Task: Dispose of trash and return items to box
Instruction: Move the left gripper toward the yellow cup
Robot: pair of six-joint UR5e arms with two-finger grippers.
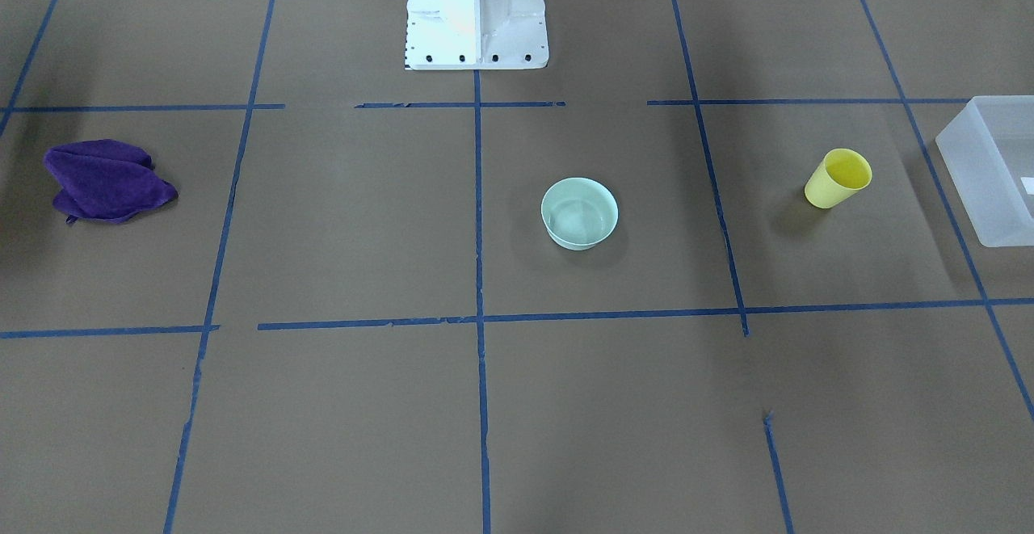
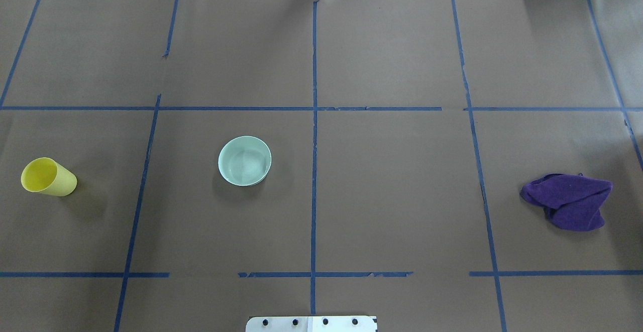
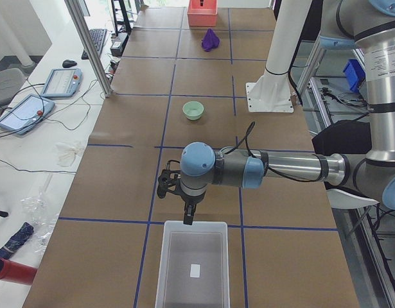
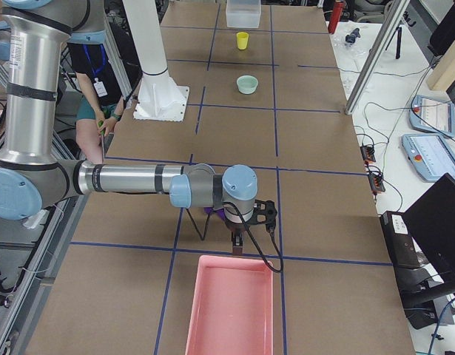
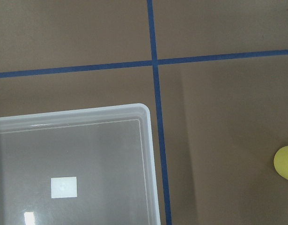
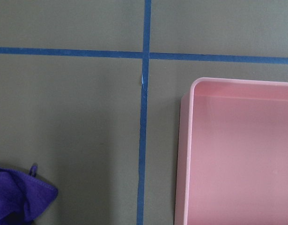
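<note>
Box: near end of the table; frosted white, small white label on its floor.
Left claw: hangs over the box's far rim, pointing down; open or clenched, cannot tell.
Yellow cup: upright on the table just past the box, not touching it.
Mint bowl: mid-table, upright, before the robot base.
Purple cloth: crumpled, farther along.
Right claw: above the cloth's far edge; grip cannot be told.
Pink bin: far end.

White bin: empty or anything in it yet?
Empty. The left side view shows the bin with a bare floor, only a small white label.
</note>
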